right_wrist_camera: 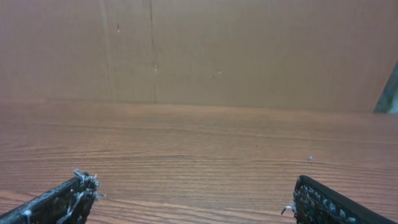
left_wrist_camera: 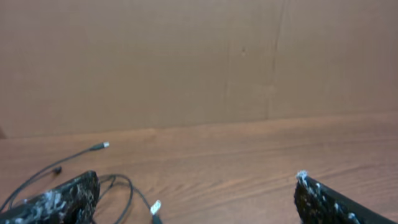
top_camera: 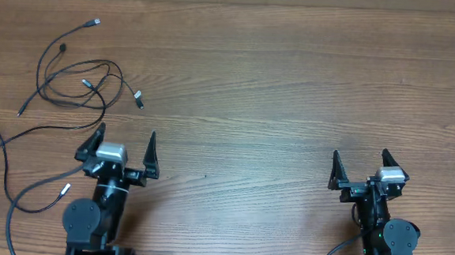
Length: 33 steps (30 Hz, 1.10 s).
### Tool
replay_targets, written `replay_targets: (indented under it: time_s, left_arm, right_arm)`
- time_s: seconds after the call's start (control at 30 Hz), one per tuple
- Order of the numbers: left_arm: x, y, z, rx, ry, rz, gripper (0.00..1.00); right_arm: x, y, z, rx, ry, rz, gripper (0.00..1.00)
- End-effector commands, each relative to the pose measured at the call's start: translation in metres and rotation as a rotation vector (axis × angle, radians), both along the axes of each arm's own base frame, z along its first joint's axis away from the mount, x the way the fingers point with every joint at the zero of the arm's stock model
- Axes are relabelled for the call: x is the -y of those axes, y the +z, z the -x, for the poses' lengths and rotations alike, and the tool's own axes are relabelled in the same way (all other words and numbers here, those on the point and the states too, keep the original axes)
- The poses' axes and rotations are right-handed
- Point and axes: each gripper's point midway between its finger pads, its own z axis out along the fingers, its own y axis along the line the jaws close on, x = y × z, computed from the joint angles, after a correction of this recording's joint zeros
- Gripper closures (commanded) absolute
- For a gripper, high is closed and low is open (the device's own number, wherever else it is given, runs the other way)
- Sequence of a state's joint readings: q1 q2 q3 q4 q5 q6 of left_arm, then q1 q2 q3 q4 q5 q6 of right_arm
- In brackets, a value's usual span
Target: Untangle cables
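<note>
Thin black cables [top_camera: 72,78] lie in tangled loops at the table's far left, with silver plug ends spread around. One more cable [top_camera: 7,173] runs down the left edge with a silver plug near my left arm. My left gripper [top_camera: 126,145] is open and empty, just in front of the loops. In the left wrist view a loop and silver plug [left_wrist_camera: 155,207] lie between the open fingers [left_wrist_camera: 196,190]. My right gripper [top_camera: 359,167] is open and empty at the right, far from the cables. The right wrist view shows its fingers [right_wrist_camera: 193,193] over bare wood.
The wooden table [top_camera: 277,91] spreads wide between and beyond the arms. A brown cardboard wall [left_wrist_camera: 205,62] stands along the table's far edge.
</note>
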<state>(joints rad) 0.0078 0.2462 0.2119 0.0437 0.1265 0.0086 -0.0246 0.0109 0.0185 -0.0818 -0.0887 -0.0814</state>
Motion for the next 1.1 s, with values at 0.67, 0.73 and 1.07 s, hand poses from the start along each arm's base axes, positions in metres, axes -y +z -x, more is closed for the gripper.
replay_targets:
  time_s: [0.67, 0.73, 1.07]
  left_arm:
    - [-0.006, -0.074, 0.01, -0.073, 0.038, -0.075, 0.01]
    - [-0.006, -0.074, 0.01, -0.073, 0.038, -0.075, 0.0]
    - [-0.006, -0.075, 0.01, -0.074, 0.039, -0.075, 0.0]
  right_arm:
    - [0.0, -0.002, 0.0, 0.001, -0.005, -0.006, 0.0]
    - [0.0, -0.002, 0.0, 0.002, -0.005, -0.006, 0.0]
    - [0.0, -0.002, 0.0, 0.002, -0.005, -0.006, 0.0]
